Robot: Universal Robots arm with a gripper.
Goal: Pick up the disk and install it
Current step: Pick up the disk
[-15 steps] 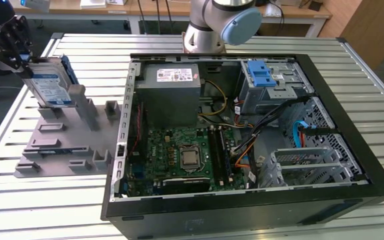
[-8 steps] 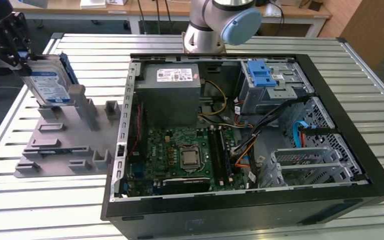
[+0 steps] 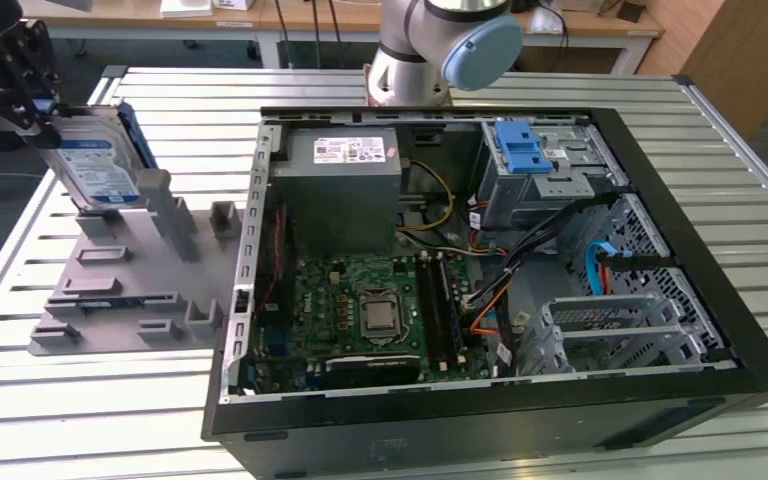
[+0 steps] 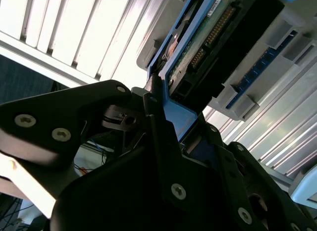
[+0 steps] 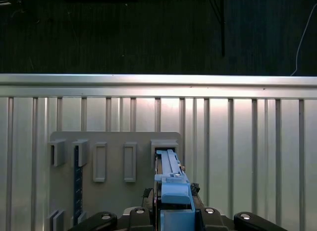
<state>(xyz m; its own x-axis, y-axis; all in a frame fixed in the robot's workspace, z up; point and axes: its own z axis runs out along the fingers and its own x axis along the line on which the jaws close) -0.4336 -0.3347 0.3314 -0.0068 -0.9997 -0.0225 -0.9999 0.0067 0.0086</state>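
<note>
End effector (image 3: 45,108) clenched on disk (image 3: 95,165) | disk upright at grey rack (image 3: 117,290), by counter (image 3: 91,400) edge on exterior view's left | risk: narrow edge grip; tilt could jam or drop it

Metal disk (image 3: 95,165) in blue plastic bracket (image 5: 174,194); matt grey plastic rack (image 3: 117,290)

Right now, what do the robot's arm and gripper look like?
The arm is a silver-grey tube with a rounded light-blue cap on its joint. The gripper is matt black, built from flat, angular link plates fastened with small silver screws. In the exterior view it reads as a chunky black block.
</note>
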